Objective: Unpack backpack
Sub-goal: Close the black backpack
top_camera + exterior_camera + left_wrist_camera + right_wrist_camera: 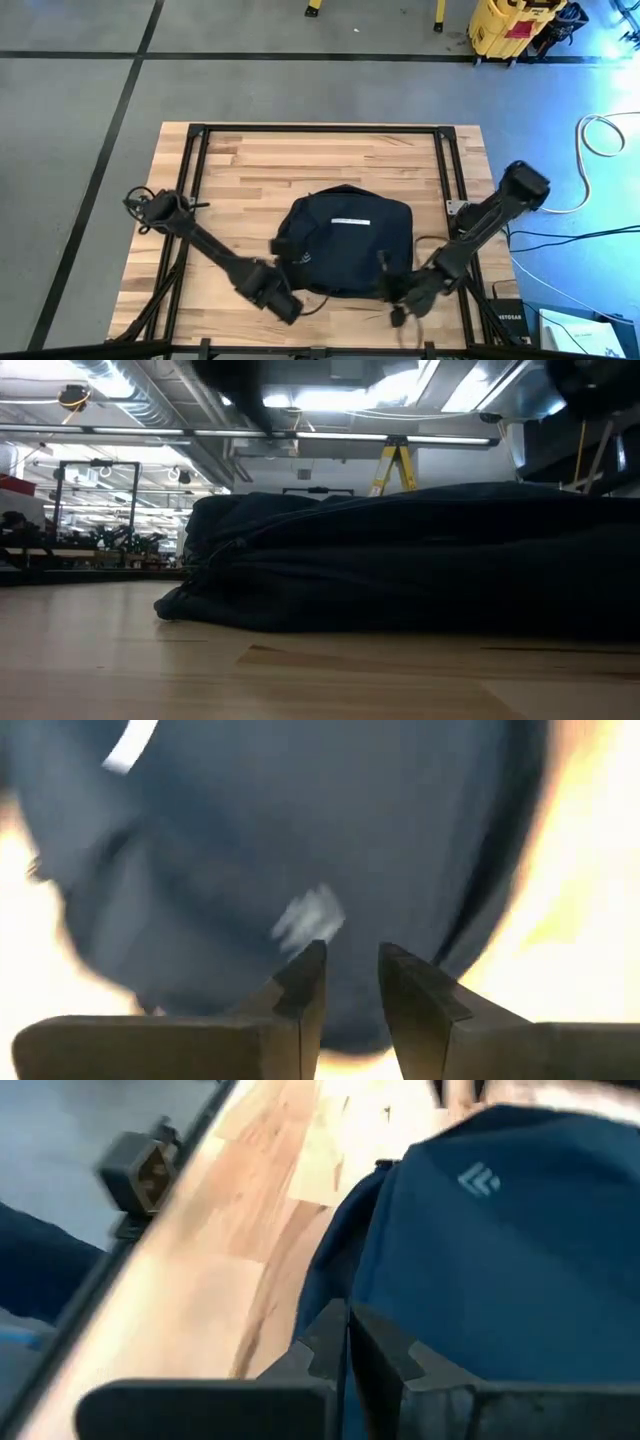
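- At table (pixel 240 160) centre, toward 6 o'clock: backpack (pixel 345 240) lying flat, zipped, nothing unpacked.
- Handling: judged soft, slumping, likely bulky; seam or zipper edge offering best hold.
- Left gripper (pixel 285 303), at the backpack's 8 o'clock: fingers parted narrowly, grasping nothing visible.
- Right gripper (pixel 397 293), at its 5 o'clock: shut in the air above fabric edge, not gripping it.

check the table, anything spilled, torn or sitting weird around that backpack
Nothing stands out. The backpack lies flat on the wooden table, looks closed, with nothing spilled around it. The left claw and right claw are above its near edge.
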`<action>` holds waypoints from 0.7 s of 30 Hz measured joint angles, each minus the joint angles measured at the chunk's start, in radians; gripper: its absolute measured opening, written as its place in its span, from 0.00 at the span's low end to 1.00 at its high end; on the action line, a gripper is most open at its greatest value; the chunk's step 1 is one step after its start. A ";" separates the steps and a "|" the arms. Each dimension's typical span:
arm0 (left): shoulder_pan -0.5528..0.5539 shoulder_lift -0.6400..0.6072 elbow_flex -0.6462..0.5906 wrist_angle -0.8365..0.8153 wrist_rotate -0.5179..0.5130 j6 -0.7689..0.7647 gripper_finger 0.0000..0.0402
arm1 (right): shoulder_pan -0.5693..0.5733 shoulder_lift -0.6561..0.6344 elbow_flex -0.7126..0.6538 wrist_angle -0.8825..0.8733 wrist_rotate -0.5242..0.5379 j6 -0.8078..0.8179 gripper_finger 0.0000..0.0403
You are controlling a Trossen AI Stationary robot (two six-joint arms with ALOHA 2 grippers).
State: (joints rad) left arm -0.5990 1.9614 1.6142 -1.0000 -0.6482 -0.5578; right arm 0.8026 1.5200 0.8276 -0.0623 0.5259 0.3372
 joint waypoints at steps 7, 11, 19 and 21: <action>-0.077 0.007 -0.119 0.015 0.018 0.170 0.19 | -0.084 0.250 0.268 0.001 -0.010 -0.190 0.16; -0.083 0.012 -0.215 0.179 0.034 0.336 0.19 | -0.127 0.361 0.405 -0.016 -0.031 -0.219 0.29; -0.048 0.008 -0.353 0.252 -0.075 0.440 0.19 | -0.163 0.559 0.566 -0.049 -0.072 -0.377 0.39; -0.041 0.008 -0.378 0.250 -0.090 0.453 0.19 | -0.169 0.590 0.601 -0.078 -0.049 -0.391 0.39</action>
State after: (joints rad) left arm -0.6400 1.9690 1.2361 -0.7501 -0.7384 -0.1049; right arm 0.6340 2.1099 1.4289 -0.1402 0.4765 -0.0539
